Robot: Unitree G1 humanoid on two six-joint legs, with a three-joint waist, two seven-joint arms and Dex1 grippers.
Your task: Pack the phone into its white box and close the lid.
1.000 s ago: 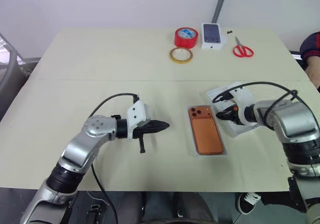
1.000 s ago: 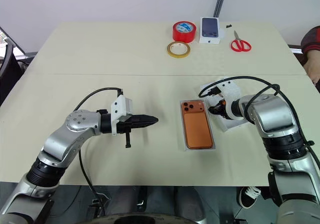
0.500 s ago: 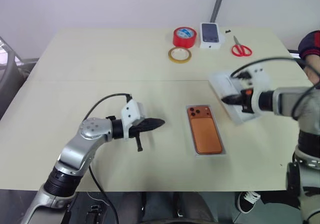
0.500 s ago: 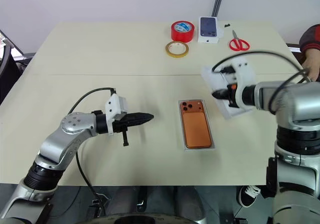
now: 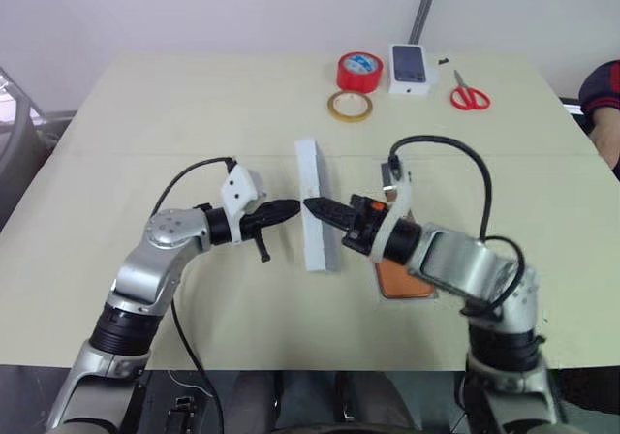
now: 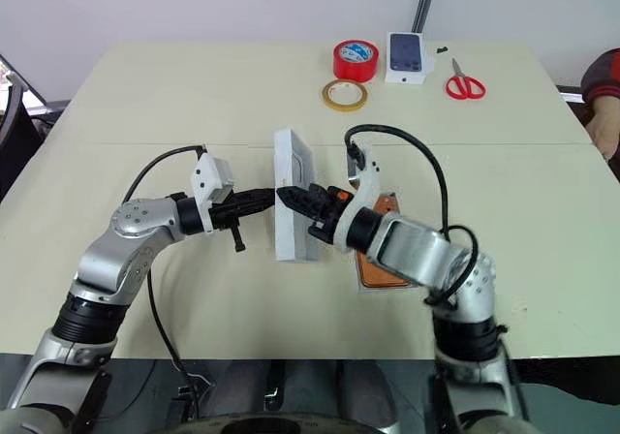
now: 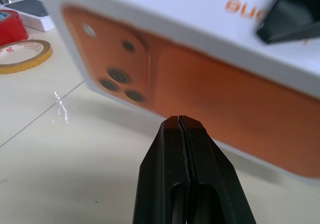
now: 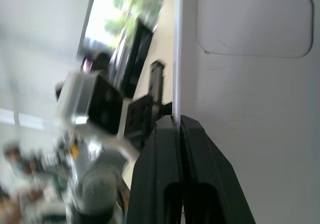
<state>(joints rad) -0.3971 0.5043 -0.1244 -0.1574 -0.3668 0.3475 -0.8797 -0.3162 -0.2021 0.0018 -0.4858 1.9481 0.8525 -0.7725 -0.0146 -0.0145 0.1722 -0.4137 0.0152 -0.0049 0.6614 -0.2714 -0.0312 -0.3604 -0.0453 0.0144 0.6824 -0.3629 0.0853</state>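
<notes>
Precariously, the right gripper (image 6: pixel 291 198) pinches the lid (image 6: pixel 289 223) on edge by its rim, jaws clamped, so a nudge from the shut left gripper (image 6: pixel 263 199) could knock it loose.

The lid (image 5: pixel 316 219) is held on edge above the middle of the table (image 5: pixel 145 134), between the two end effectors: the left end effector (image 5: pixel 291 207) just to its left, the right end effector (image 5: pixel 316 204) pinching its edge from the right. Right of the lid, partly behind the right arm, the phone (image 5: pixel 395 281) lies in the white box (image 5: pixel 418 297). At the far edge sit two tape rolls (image 5: pixel 359 71), a small box (image 5: pixel 412 69) and scissors (image 5: pixel 470 95), left to right.
</notes>
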